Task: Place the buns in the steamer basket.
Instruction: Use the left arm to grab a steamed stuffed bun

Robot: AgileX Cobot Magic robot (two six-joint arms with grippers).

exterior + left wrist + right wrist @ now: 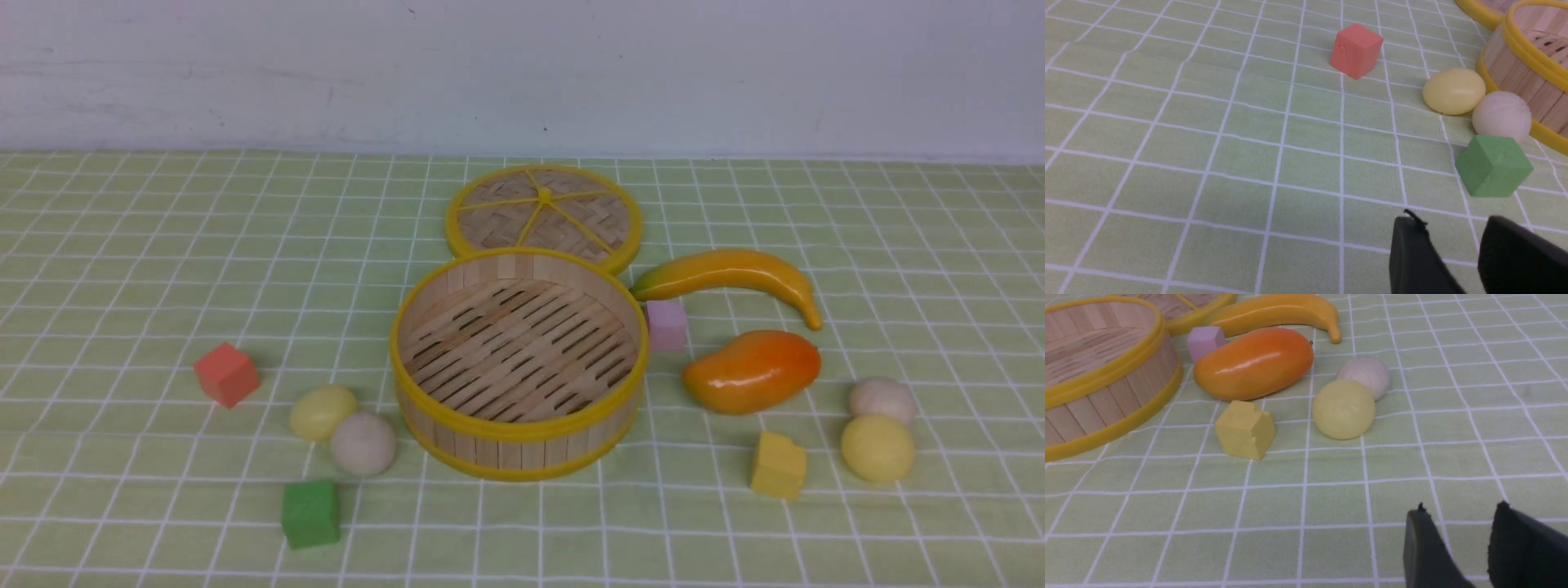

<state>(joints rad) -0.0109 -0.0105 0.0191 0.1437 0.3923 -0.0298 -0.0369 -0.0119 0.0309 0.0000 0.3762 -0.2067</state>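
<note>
left fingers [1414,257]: dark, tapered, with a narrow gap and nothing between them.
right fingers [1427,551]: the same state, over bare cloth.
counter [122,269]: flat pale green cloth with a white grid; I see free room at both sides.
left buns [363,443]: smooth balls, one yellow and one off-white, touching, just beside the steamer basket [519,445].
right buns [878,447]: a like pair, near the yellow cube [778,465], well apart from the steamer basket.
steamer basket: round bamboo with a slatted floor and yellow rims, in the centre.
wall [522,73]: white, behind everything.
</note>
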